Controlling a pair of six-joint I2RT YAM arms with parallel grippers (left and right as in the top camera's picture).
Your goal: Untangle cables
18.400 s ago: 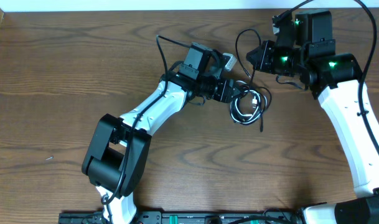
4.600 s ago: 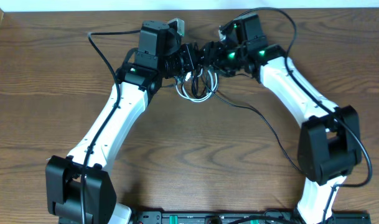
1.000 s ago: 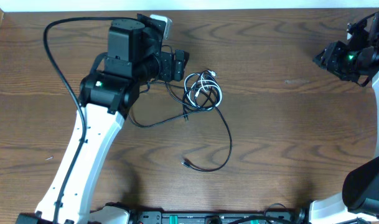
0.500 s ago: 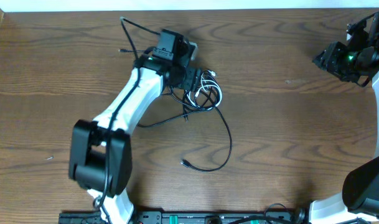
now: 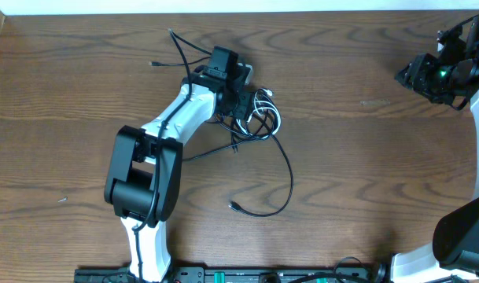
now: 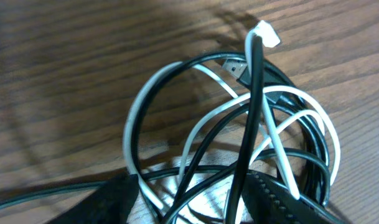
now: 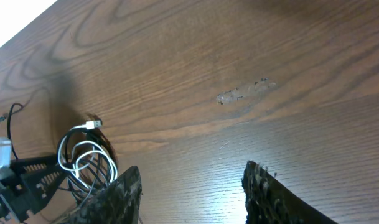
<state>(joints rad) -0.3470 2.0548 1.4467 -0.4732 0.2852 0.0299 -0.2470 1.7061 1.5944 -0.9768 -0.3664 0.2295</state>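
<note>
The cables (image 5: pixel 260 116) lie as a tangled coil of black and white cords on the table, at the tip of my left arm. One black cord (image 5: pixel 289 177) trails down from it to a small plug (image 5: pixel 233 206). My left gripper (image 5: pixel 243 102) is open at the coil's left edge. In the left wrist view its fingers (image 6: pixel 189 205) straddle several black and white strands (image 6: pixel 195 134). A white plug tip (image 6: pixel 264 34) and a black plug (image 6: pixel 236 66) stick up. My right gripper (image 5: pixel 412 75) is open and empty at the far right; the right wrist view (image 7: pixel 192 199) shows only bare wood between its fingers.
The wooden table (image 5: pixel 357 181) has a light scuff mark (image 7: pixel 245 93) between the two arms. Thin black wire ends (image 5: pixel 175 45) stick out up-left of my left wrist. The coil (image 7: pixel 83 152) and my left gripper (image 7: pixel 21 180) show at the left of the right wrist view.
My left arm has moved left and lower, bringing its gripper down onto the coil's left edge. The coil now lies further left, and a black cord trails down from it. The right arm has moved away to the far right and its gripper has opened.
</note>
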